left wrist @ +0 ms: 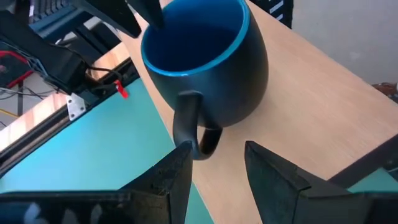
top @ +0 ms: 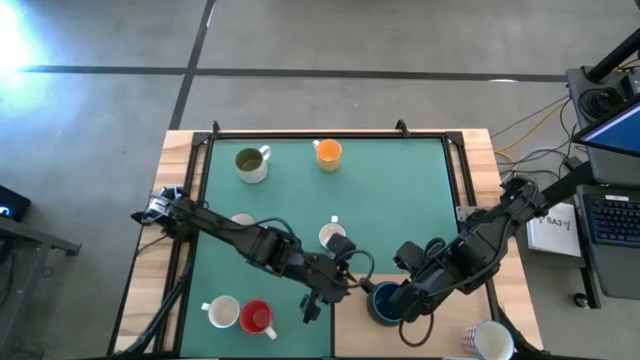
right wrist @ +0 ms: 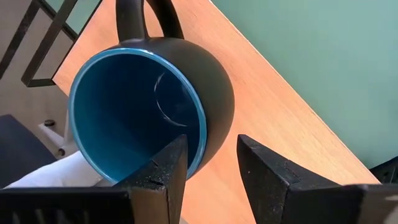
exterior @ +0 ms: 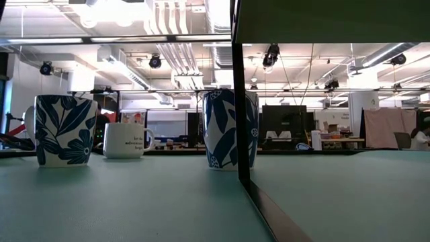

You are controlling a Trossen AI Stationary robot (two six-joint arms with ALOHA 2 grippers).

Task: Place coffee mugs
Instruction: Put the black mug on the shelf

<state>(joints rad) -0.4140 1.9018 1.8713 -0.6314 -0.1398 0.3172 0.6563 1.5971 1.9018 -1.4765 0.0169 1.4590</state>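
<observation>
Dark blue mug (right wrist: 155,106) stands on a raised wooden shelf, rim straddled by the spread right claw (right wrist: 211,163); left claw (left wrist: 217,163) gapes at its handle (left wrist: 189,124) (untouched). Close squarely, lift gently.

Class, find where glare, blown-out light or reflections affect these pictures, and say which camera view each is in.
High view: bright glare washes out the floor at the upper-left corner. Low view: the ceiling lights burn out to white, and a dark post blocks part of a leaf-patterned mug. Right wrist view: a curved glint sits inside the dark blue mug.
</observation>
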